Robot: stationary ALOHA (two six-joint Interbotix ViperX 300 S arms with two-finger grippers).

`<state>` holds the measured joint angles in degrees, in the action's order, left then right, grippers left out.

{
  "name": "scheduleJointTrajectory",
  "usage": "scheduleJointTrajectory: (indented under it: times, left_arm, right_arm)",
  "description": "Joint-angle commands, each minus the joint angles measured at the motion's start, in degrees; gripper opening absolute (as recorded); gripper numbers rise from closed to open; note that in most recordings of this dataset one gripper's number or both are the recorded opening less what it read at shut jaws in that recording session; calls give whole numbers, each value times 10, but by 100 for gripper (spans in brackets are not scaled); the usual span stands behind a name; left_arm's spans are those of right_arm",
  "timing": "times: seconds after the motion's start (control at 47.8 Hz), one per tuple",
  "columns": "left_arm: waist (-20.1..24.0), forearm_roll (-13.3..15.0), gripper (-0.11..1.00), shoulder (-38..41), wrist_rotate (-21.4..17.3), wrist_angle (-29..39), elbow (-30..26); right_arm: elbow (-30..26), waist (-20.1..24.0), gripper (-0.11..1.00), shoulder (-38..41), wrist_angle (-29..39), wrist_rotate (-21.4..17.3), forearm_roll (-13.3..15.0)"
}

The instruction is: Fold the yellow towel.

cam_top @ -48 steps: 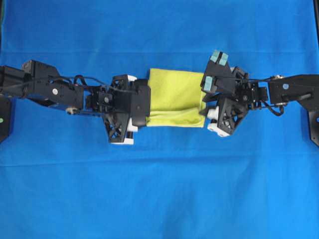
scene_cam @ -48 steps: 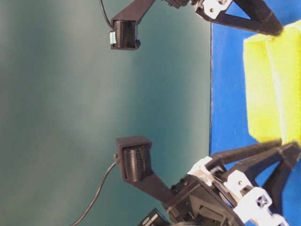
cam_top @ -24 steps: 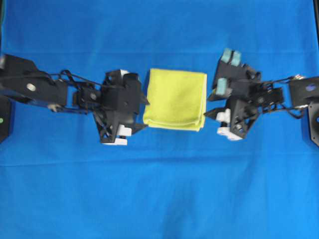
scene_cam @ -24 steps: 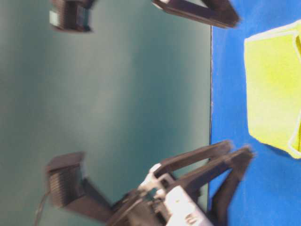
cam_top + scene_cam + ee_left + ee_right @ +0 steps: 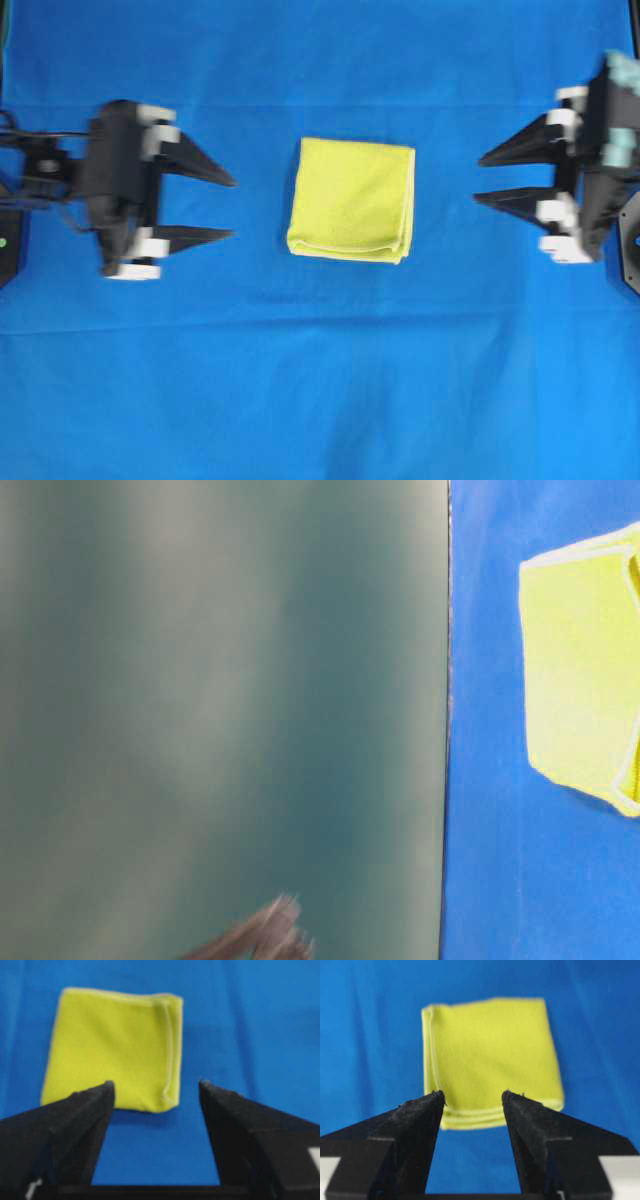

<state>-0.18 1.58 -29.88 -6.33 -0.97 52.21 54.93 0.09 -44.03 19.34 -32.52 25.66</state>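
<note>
Blue cloth covers the surface [image 5: 320, 400]; at its middle the yellow towel [image 5: 351, 200] lies folded into a compact rectangle, layered hems stacked along one edge. Both tools stand well apart from it, left tool [image 5: 231, 206] and right tool [image 5: 478, 179] spread wide, empty. Judged finished: pull back level, never brushing the stack.

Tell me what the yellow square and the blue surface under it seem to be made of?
The yellow towel looks like soft matte cloth, probably microfibre: stacked folded layers and a paler stitched hem show. The blue surface seems a smooth matte fabric or mat; faint ripples suggest cloth.
</note>
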Motion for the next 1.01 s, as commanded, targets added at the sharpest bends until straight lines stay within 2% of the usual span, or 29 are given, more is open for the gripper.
scheduleJointTrajectory:
  times: [0.0, 0.147, 0.419, 0.628, 0.775, 0.984]
  left_arm:
    - [-2, 0, 65, -54, -2, -4, 18]
    - [-1, 0, 65, -138, -2, 7, 56]
    - [-1, 0, 63, -272, 1, 34, 129]
    - [-1, 0, 63, -364, 11, 35, 198]
    - [-1, 0, 63, -401, 36, 36, 231]
    - [-1, 0, 63, -401, 41, 34, 241]
  right_arm:
    - [4, 2, 56, -41, 0, 1, 19]
    - [32, 2, 56, -112, 0, 1, 40]
    - [105, -3, 56, -214, -4, -1, 43]
    - [151, -7, 56, -258, -10, -8, 42]
    - [183, -13, 55, -272, -42, -12, 36]
    - [198, -29, 55, -265, -69, -25, 35]
